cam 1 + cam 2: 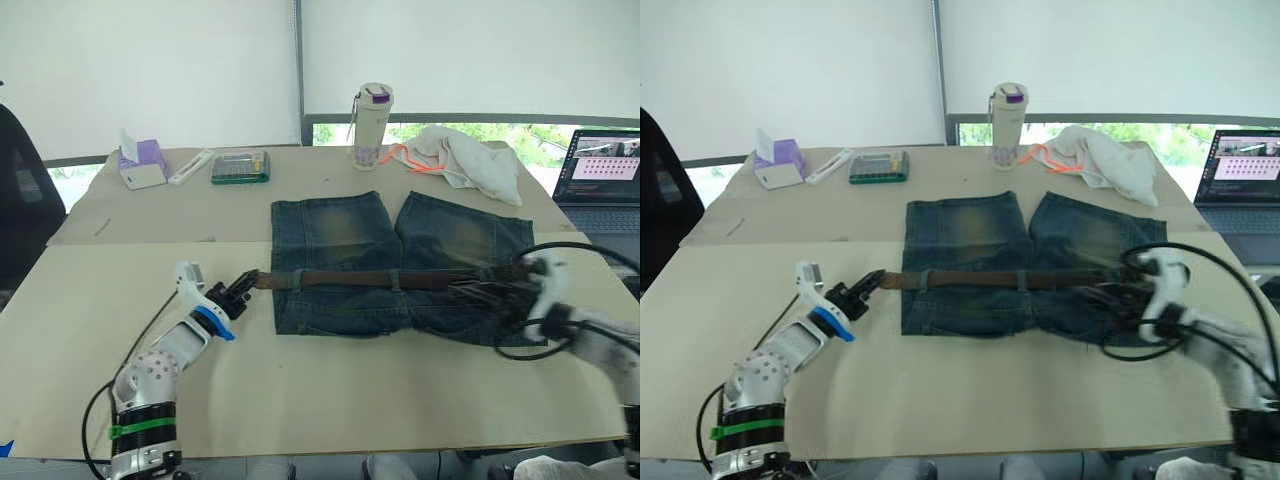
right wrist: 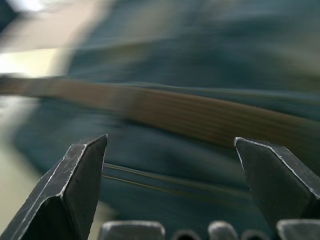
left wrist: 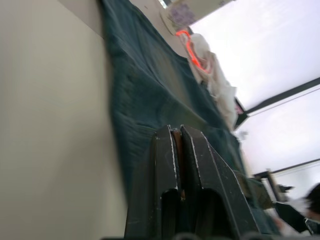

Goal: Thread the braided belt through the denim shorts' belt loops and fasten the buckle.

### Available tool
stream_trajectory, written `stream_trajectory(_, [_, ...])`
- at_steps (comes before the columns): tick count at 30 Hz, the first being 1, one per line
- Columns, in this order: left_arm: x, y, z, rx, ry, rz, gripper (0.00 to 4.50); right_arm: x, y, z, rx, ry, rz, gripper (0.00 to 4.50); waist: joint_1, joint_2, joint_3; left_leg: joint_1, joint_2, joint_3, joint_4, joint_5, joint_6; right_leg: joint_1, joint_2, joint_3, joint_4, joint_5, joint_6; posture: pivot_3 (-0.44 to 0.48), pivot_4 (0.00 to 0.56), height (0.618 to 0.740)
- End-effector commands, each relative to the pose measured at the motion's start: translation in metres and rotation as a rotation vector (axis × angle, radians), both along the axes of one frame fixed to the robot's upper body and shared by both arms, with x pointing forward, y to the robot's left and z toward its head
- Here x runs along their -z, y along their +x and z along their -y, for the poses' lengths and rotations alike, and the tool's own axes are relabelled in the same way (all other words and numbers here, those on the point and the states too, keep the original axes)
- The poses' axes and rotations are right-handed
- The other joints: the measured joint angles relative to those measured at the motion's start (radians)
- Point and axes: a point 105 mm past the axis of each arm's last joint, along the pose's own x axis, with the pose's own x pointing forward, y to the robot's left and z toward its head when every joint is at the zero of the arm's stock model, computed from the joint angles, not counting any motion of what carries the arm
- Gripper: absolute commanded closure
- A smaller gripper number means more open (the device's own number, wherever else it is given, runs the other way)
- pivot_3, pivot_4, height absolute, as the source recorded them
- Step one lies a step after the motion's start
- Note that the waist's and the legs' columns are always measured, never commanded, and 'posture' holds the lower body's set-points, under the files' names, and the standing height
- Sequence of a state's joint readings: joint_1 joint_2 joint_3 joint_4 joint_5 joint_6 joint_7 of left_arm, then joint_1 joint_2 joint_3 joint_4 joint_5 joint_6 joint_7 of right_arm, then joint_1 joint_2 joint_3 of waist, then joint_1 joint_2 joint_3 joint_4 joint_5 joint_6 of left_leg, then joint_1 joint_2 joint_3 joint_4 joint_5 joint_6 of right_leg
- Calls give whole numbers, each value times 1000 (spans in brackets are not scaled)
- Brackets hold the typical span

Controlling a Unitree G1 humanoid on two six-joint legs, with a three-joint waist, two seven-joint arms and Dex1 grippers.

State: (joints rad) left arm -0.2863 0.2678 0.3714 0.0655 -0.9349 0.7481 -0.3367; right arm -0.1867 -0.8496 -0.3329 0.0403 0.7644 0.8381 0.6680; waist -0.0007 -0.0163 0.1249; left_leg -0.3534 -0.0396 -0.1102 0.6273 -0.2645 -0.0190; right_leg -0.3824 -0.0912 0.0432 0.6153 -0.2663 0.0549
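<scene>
**Belt lying across shorts, 2 grippers at its ends**

Head views: 1 pair of denim shorts (image 1: 400, 262) lies flat on the table (image 1: 330, 390), waistband toward the robot, legs pointing away. 1 braided belt (image 1: 370, 279) runs along the waistband, passing under at least 2 belt loops (image 1: 397, 280). Its left end sticks out past the shorts' left edge, where the left gripper (image 1: 243, 285) is clamped on it. The right gripper (image 1: 478, 292) sits over the right part of the waistband, at the belt's other end; it is blurred here. The buckle cannot be made out. At the far edge of the table: 1 bottle (image 1: 372, 126), 1 white cloth with orange cord (image 1: 465, 155), 1 tissue box (image 1: 142, 164), 1 green tray (image 1: 240, 166). 1 laptop (image 1: 603, 170) stands at the far right.

Left wrist view: the 2 fingers (image 3: 162, 170) are pressed together on a thin brown sliver, the belt's end. The shorts (image 3: 150, 95) stretch away beyond them, with the white cloth (image 3: 212, 75) farther on.

Right wrist view: the 2 fingers (image 2: 80, 175) stand wide apart, holding nothing. The belt (image 2: 190, 115) crosses blue denim (image 2: 200, 45) just beyond the fingertips.
</scene>
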Motion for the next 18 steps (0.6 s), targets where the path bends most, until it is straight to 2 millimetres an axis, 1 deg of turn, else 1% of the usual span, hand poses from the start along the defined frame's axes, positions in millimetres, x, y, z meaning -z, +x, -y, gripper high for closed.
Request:
stream_trajectory(1, [-13,9,-8,-20,87,72,4500,-4,4,30,76,-74,17,32,-5,0,0,0,0,0,0,0,0,0,0,0,0,0,0,0,150,740])
stream_trajectory(3, [-18,13,-12,-31,102,89,4500,2,7,46,138,-113,-14,32,-9,0,0,0,1,1,0,0,0,1,1,0,0,1,-1,0,150,740])
stream_trajectory(5, [-21,15,-13,-29,119,103,4500,9,10,52,170,-134,-48,32,-11,0,0,0,1,1,0,0,0,0,1,0,0,2,-1,0,150,740])
stream_trajectory(10, [-22,16,-14,-31,149,113,4500,25,16,41,134,-173,-110,32,-15,0,0,0,2,1,0,0,0,0,1,1,0,2,0,0,150,740])
stream_trajectory(14, [-24,18,-17,-48,152,119,4500,20,19,28,80,-126,-88,1107,-11,0,0,0,1,1,0,0,0,1,1,1,-1,2,0,0,150,740])
stream_trajectory(16, [-24,19,-18,-55,159,121,4500,19,18,26,66,-126,-84,1812,-11,0,0,0,1,1,1,0,0,1,0,1,-1,2,0,0,150,740])
stream_trajectory(18, [-23,22,-18,-60,191,124,4500,22,16,30,71,-159,-93,2586,-11,0,0,0,1,1,1,0,0,1,0,1,-1,2,1,0,150,740])
